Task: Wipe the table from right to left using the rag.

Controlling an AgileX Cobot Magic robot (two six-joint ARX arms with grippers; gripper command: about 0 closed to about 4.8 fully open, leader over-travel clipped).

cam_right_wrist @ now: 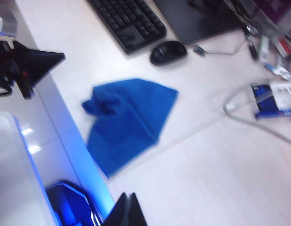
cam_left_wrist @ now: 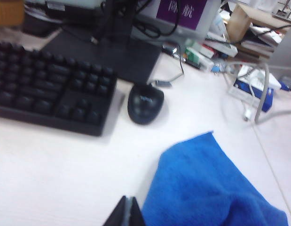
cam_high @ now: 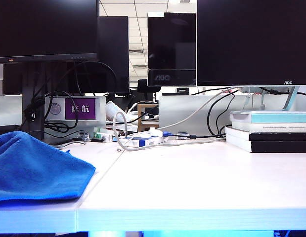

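**What you can't really make out here**

Exterior view cuts the rag (cam_high: 36, 170) off at its left edge, and neither claw shows up there. Both wrist views are smeared. Only the dark tip of the left claw (cam_left_wrist: 127, 213) pokes in at the frame edge, same with the right claw (cam_right_wrist: 128, 210). The keyboard (cam_left_wrist: 49, 92) runs out of frame.

Black keyboard (cam_left_wrist: 51, 89) lay at the back of the desk, black mouse (cam_left_wrist: 145, 103) just beside it; dark monitor base (cam_left_wrist: 112, 54) stood behind both; purple sign (cam_high: 80, 108) with white characters was seen further back; stack of books (cam_high: 271, 131) rested at the right under a monitor (cam_high: 254, 42); grey cable (cam_high: 143, 143) looped near a small white and blue box (cam_right_wrist: 274, 99).
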